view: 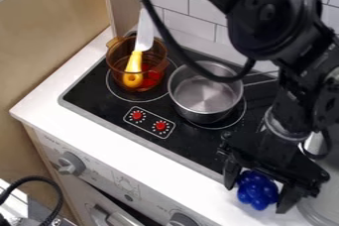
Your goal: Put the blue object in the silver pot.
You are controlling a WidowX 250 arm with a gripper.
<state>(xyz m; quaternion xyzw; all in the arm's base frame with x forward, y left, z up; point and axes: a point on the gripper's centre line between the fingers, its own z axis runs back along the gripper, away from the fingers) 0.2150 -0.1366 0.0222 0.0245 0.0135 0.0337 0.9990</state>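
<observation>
At the lower right of the camera view, my gripper [255, 190] hangs over the white counter near its front edge. Its two fingers are on either side of the blue bumpy object [257, 190], and I am shut on it. The silver pot [205, 93] stands upright on the right burner of the black stovetop, up and to the left of the gripper; its inside shows bare metal, and its handle points right, partly behind the arm.
An amber see-through pot [120, 54] on the left burner holds a yellow-handled knife [141, 46] and something red. A tiled wall [177, 2] rises behind the stove. A clear container [322, 205] and a metallic item [313, 144] are beside the gripper at the right.
</observation>
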